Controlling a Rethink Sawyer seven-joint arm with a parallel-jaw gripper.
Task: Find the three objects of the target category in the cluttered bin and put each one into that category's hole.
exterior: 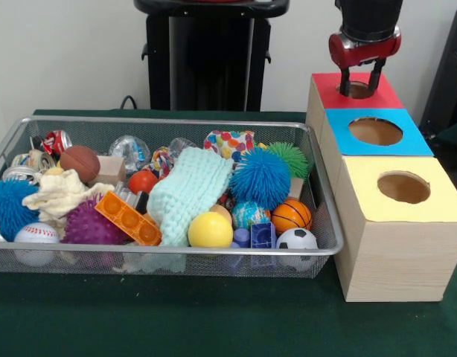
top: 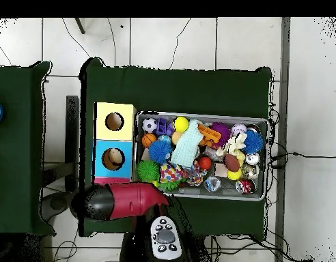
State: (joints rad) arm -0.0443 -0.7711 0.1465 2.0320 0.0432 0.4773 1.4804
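My gripper (exterior: 360, 80) hangs open and empty right over the round hole (exterior: 356, 92) in the red top (exterior: 390, 97) of the farthest wooden box, fingertips just above the rim. In the overhead view my red arm (top: 130, 198) covers that box and the gripper. The wire mesh bin (exterior: 176, 252) lies to the left, full of clutter; it also shows in the overhead view (top: 201, 114). A cream soft toy or cloth (exterior: 61, 195) lies at its left end. A polka-dot soft piece (exterior: 228, 141) sits at the back. No orange-tan plush animal shows.
A blue-topped box (exterior: 340, 145) and a yellow-topped box (exterior: 362, 201) stand in a row in front of the red one. The bin holds a mint cloth (exterior: 187, 190), blue and green spiky balls, a yellow ball (exterior: 210, 230), small sports balls, bricks and cans.
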